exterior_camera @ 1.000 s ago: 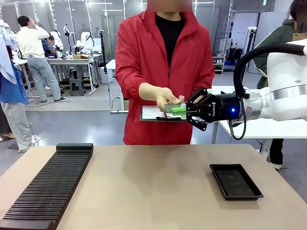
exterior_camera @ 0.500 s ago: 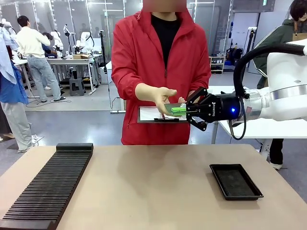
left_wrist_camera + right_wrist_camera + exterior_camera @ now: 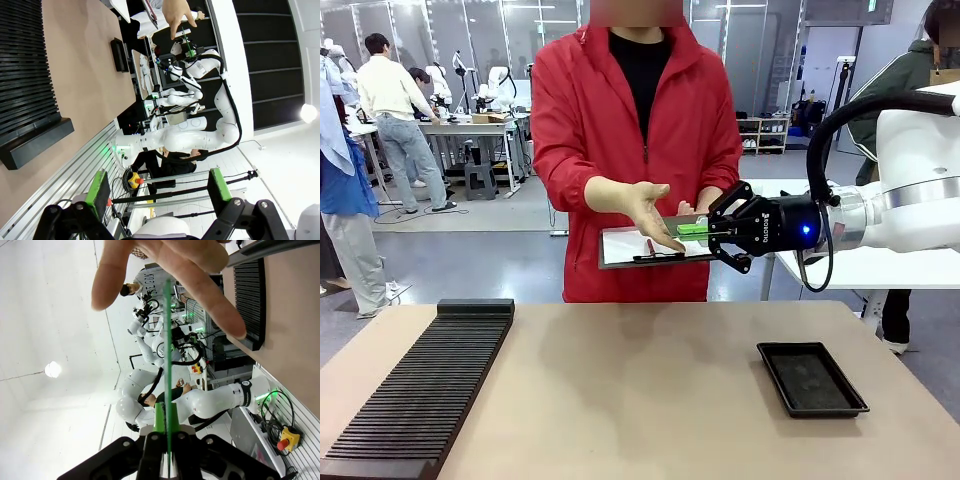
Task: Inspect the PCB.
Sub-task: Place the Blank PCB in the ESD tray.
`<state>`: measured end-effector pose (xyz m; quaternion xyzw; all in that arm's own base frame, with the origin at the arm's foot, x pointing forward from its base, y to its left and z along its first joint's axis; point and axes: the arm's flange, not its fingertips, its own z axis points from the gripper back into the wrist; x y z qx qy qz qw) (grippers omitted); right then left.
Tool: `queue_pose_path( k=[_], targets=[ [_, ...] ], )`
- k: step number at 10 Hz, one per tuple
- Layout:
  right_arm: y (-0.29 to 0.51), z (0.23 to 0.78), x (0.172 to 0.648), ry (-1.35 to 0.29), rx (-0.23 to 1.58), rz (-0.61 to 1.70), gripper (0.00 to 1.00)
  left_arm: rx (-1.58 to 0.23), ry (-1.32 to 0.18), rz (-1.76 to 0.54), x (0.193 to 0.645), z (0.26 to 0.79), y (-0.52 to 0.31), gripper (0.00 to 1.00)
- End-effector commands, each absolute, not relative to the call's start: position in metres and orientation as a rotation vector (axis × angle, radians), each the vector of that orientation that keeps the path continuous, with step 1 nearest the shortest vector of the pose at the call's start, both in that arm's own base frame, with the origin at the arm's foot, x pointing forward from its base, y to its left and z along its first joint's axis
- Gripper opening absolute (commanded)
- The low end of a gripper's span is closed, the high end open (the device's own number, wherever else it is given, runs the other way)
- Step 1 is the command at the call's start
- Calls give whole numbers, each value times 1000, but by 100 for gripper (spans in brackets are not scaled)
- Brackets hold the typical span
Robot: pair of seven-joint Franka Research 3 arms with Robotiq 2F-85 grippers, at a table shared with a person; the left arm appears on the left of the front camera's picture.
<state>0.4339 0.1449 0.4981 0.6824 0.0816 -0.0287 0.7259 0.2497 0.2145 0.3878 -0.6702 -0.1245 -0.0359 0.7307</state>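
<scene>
Front view: nearest on the table (image 3: 650, 400) lie the slatted black rack (image 3: 420, 390), at its left side, and the shallow black tray (image 3: 810, 378), at its right side. Beyond the table's far edge and above it, the right gripper (image 3: 705, 231) reaches in from the right with its jaws closed on the PCB (image 3: 686, 229), pinching the thin green board by one edge so that it lies flat, level with the person's waist. The person's hand (image 3: 645, 210) hangs open just over the board's free end, fingers spread and pointing down, while a clipboard (image 3: 645, 245) with white paper sits just under it. In the right wrist view the PCB (image 3: 169, 365) shows edge-on, rising between the pads toward that hand (image 3: 170, 270). The left gripper (image 3: 157, 187) stands with its jaws wide apart, nothing between them.
</scene>
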Motion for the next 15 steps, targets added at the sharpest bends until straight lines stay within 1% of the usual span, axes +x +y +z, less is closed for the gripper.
queue_pose_path(
  k=[1,7,8,10,12,14,15],
  targets=[
    [146,500,433,176,1504,-59,0,-1466,-270,-83,247,391,213,100],
    [146,500,433,176,1504,-59,0,-1466,-270,-83,247,391,213,100],
    [145,498,434,180,1505,-63,3,-1466,-270,-83,247,391,213,100],
    [95,495,429,141,1465,23,3,-1466,-270,-83,247,391,213,100],
    [37,477,414,91,1376,122,3,-1466,-270,-83,247,391,213,100],
    [-8,453,407,88,1354,164,3,-1466,-270,-83,247,391,213,100],
    [-29,433,409,21,1283,128,3,-1466,-270,-83,247,391,213,100]
  ],
)
